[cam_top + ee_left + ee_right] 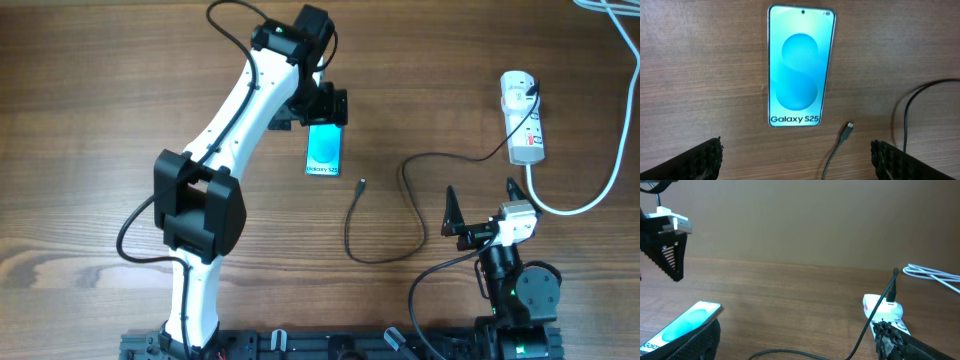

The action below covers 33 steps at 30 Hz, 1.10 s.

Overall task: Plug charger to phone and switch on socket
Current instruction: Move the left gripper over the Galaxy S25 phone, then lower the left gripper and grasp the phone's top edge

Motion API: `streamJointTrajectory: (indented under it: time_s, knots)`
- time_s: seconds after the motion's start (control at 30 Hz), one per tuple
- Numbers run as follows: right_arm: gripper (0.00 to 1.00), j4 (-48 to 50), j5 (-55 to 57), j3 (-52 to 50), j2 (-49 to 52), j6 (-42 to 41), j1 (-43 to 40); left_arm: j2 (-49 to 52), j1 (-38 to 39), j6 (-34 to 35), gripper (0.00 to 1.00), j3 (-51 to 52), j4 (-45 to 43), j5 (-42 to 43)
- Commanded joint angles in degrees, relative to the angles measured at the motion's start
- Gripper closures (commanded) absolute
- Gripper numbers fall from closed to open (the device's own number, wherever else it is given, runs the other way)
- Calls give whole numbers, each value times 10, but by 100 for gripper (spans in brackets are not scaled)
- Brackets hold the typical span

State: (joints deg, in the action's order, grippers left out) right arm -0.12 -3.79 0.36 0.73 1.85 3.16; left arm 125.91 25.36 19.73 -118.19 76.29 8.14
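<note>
The phone [325, 150] lies flat on the wooden table, turquoise screen up; the left wrist view shows it [795, 65] with a "Galaxy S25" label. The charger, a thin black cable [385, 255], curls across the table. Its small plug tip [361, 185] lies just right of the phone's lower end, apart from it [849, 127]. Its black plug sits in the white socket strip [523, 118] at the far right [882, 307]. My left gripper [328, 105] is open and empty above the phone's top end. My right gripper [480, 212] is open and empty, below the socket.
A thicker white cable [610, 185] runs from the socket strip down and round to the right edge and up to the top corner. The left arm [215, 170] reaches diagonally over the table's left half.
</note>
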Motion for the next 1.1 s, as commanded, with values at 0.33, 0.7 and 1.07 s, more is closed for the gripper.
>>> streamJointTrajectory:
  time_s: [0.33, 0.7, 1.07]
  knots:
    - [0, 2, 7, -1, -5, 8, -2, 110, 3, -13, 0, -9, -94, -18]
    - [0, 2, 7, -1, -5, 8, -2, 146, 40, -13, 0, -9, -95, -108]
    - [0, 2, 7, -1, -5, 8, -2, 146, 21, -13, 0, -5, -80, -78]
